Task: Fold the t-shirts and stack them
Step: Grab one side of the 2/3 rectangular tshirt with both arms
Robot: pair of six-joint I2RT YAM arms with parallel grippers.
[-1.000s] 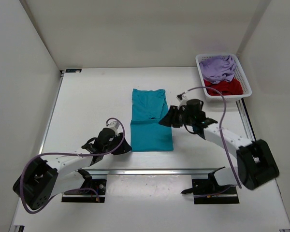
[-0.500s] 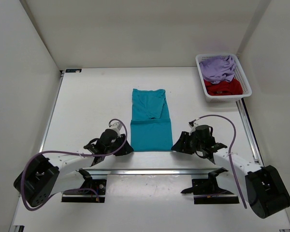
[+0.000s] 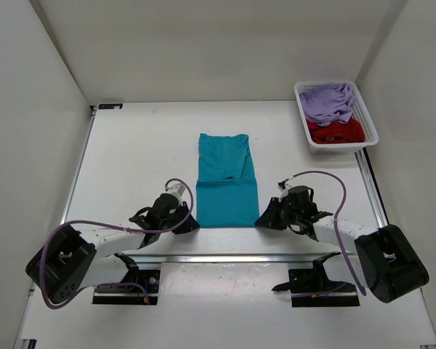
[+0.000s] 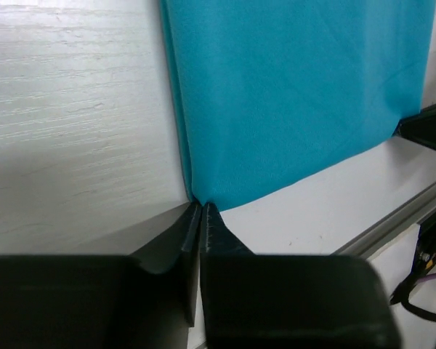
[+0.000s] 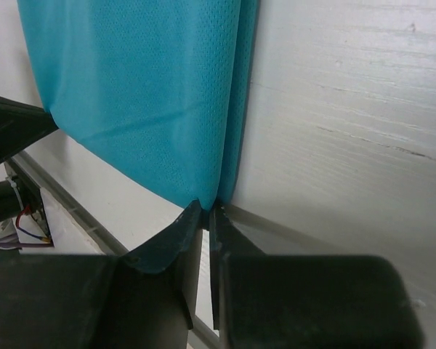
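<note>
Finding: teal t-shirt (image 3: 226,185) lies flat, folded to a long strip, at ctr of table (image 3: 131,160). We note left gripper (image 4: 201,209) clenched on its near-left corner and right gripper (image 5: 206,212) clenched on its near-right corner. Lavender t-shirt (image 3: 327,102) & dark red t-shirt (image 3: 338,132) sit bunched in white basket (image 3: 368,120), far right.

Left claw (image 4: 200,206) and right claw (image 5: 206,211) low, seemingly pinched closed.

Part of the dark red shirt (image 3: 337,131) hides beneath lavender shirt (image 3: 327,100) — teal shirt (image 4: 291,87) cropped in wrist views.
</note>
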